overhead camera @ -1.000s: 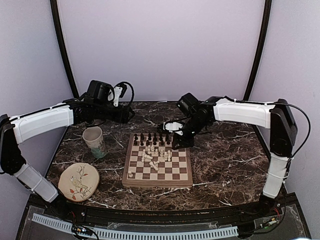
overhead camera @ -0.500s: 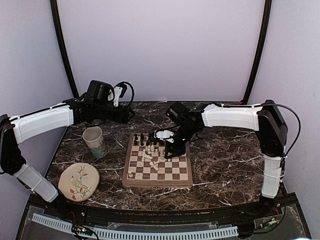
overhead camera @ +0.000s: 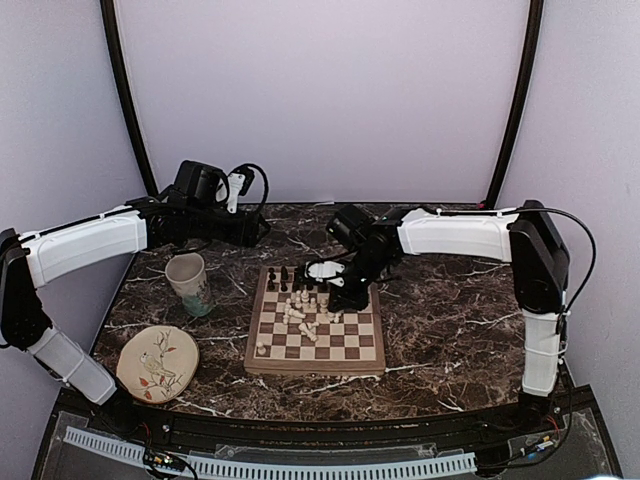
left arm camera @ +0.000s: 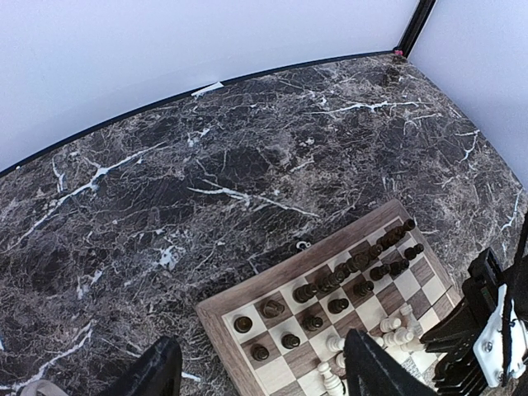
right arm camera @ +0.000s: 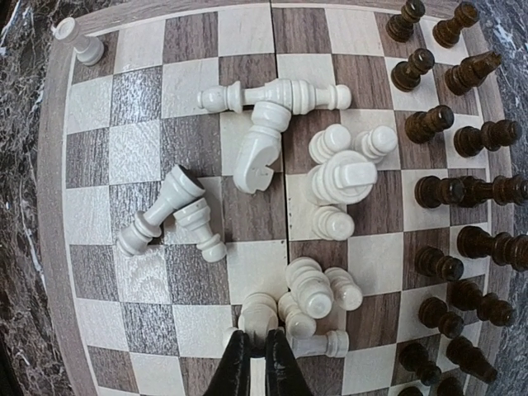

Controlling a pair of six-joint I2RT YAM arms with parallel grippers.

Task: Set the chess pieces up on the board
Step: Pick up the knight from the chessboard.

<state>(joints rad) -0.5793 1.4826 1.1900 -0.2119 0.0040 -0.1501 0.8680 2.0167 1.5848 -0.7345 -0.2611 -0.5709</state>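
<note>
The board [overhead camera: 315,371] lies mid-table. Dark chess pieces [overhead camera: 300,278] stand along its two far rows, shown at the right edge in the right wrist view [right arm camera: 445,191]. Cream chess pieces [right arm camera: 330,177] lie jumbled in the middle, several toppled. One cream pawn [right arm camera: 78,40] stands alone in a near corner square. My right gripper [right arm camera: 254,353] hangs over the pile, shut, its tips close to a cream piece [right arm camera: 259,312]. My left gripper [left arm camera: 264,381] is open and empty above the board's far left corner [left arm camera: 216,323].
A patterned mug [overhead camera: 188,280] stands left of the board, and a round bird-patterned plate [overhead camera: 157,362] lies at the near left. Dark marble table [overhead camera: 450,310] stretches right of the board. Black frame poles [overhead camera: 128,110] rise at the back corners.
My right arm swung left from the board's far right edge to over the cream pile, and its jaws narrowed. The left arm stayed still.
</note>
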